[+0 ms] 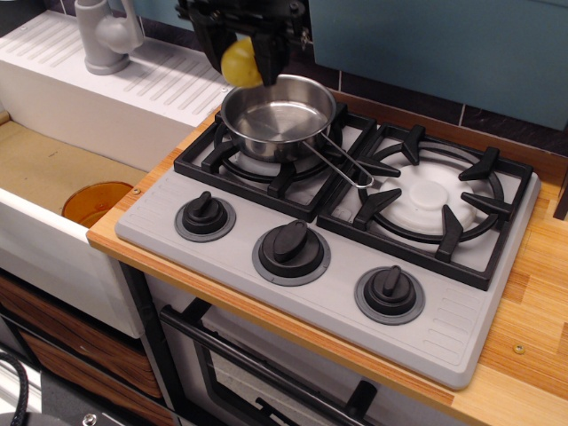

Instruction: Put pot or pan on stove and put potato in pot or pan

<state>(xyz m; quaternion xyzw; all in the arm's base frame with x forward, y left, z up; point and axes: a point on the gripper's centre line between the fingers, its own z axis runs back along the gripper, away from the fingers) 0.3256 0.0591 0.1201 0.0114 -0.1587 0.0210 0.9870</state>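
Note:
A shiny steel saucepan (pixel 277 117) sits on the left burner grate of the grey stove (pixel 461 328), its wire handle (pixel 342 166) pointing right and forward. My black gripper (pixel 241 62) hangs at the top of the view, shut on the yellow potato (pixel 239 64). The potato is held in the air just above the pan's back left rim. The pan is empty inside.
A white sink unit with a grey tap (pixel 105 35) stands to the left. An orange disc (pixel 96 203) lies in the sink basin below. The right burner (pixel 432 197) is bare. Three black knobs (pixel 291 246) line the stove's front. A teal wall runs behind.

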